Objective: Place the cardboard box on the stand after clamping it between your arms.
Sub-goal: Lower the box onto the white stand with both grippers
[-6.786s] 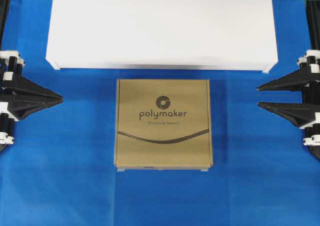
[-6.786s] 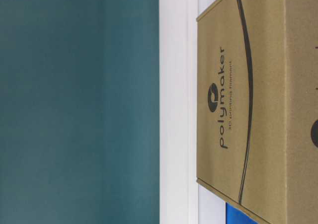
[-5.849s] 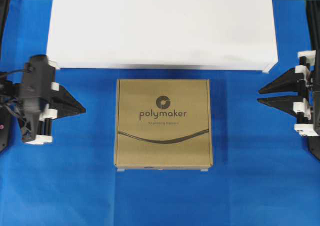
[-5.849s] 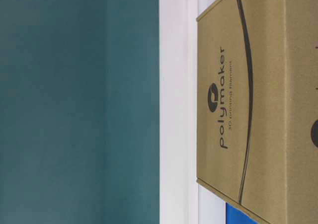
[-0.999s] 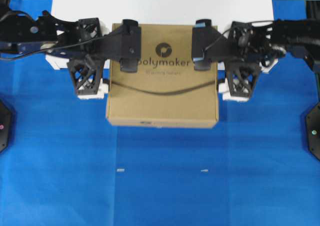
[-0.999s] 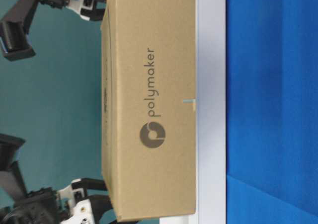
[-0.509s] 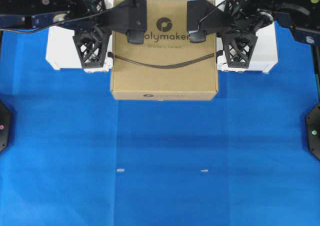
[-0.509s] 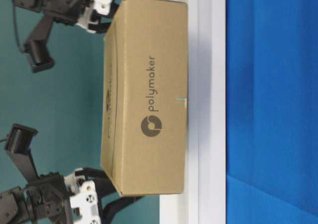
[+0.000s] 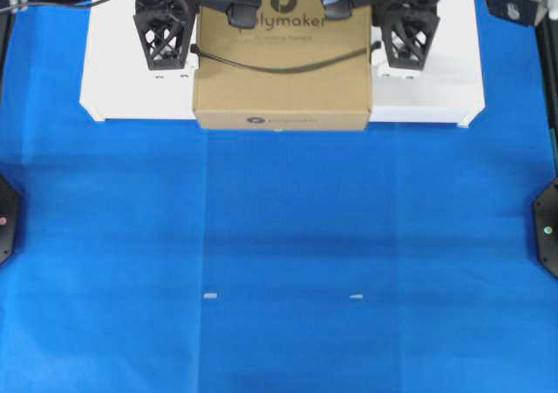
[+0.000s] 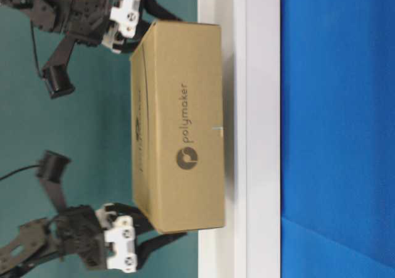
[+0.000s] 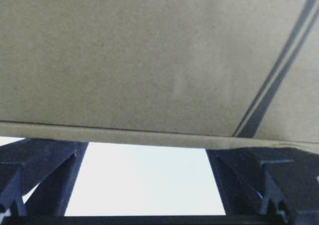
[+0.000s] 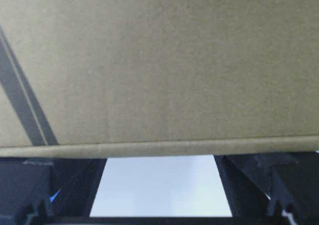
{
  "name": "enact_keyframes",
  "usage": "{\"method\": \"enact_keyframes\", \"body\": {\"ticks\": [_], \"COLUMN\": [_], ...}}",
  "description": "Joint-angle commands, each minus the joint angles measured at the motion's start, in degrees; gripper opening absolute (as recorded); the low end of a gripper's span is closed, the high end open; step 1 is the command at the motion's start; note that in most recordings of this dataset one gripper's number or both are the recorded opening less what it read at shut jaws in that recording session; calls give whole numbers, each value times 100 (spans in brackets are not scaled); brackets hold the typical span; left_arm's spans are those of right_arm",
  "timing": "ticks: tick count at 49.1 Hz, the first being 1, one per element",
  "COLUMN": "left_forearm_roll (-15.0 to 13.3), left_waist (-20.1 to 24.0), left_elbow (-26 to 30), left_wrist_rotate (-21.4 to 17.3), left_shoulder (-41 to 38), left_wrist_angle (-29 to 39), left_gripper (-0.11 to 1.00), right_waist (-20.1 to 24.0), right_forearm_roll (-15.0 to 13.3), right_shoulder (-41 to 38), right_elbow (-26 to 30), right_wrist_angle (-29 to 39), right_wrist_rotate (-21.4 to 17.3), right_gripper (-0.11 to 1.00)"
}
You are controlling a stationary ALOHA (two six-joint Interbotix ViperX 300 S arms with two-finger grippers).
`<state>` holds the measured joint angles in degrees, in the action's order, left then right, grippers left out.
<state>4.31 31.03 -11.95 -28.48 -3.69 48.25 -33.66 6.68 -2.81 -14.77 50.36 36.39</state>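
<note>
The cardboard box (image 9: 281,71) hangs over the middle of the white stand (image 9: 131,84), clamped between my two arms. My left gripper (image 9: 179,23) stands open, its fingertips (image 11: 60,157) pressed against the box's left side. On the right side, my right gripper (image 9: 388,23) is also open and presses with its fingertips (image 12: 79,172). In the table-level view the box (image 10: 179,148) sits level just above the stand (image 10: 262,130), with the left gripper (image 10: 133,238) and right gripper (image 10: 133,19) at its ends. I cannot tell whether it touches the stand. The white top shows under the box edge (image 11: 149,137).
Blue cloth (image 9: 279,236) covers the table in front of the stand, with two small white marks (image 9: 210,295) on it. Dark arm bases sit at the left edge (image 9: 5,219) and right edge (image 9: 547,227). A teal wall (image 10: 74,130) stands behind the stand.
Both arms have carried the clamped box away from the table's front and over the stand. The box's front edge still sticks out a little past the stand's front edge. Both grippers have opened.
</note>
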Motion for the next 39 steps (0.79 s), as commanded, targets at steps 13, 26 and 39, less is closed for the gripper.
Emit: {"method": "enact_keyframes", "body": {"ticks": [13, 26, 39], "left_forearm_roll": [-97, -97, -97], "left_waist": [185, 237, 237], "left_elbow": [1055, 1345, 1310], "left_wrist_rotate": [-35, -35, -35], "left_shoulder": [-281, -519, -519], "left_wrist_angle": [-299, -264, -255], "left_gripper": [87, 87, 87], "right_waist": [-176, -290, -448], "right_forearm_roll": [888, 940, 940], "right_shoulder": [-352, -589, -642], "right_elbow": [1020, 1125, 1099], "right_wrist_angle": [-26, 44, 70], "right_wrist_rotate": [422, 650, 773], "right_gripper": [99, 99, 99]}}
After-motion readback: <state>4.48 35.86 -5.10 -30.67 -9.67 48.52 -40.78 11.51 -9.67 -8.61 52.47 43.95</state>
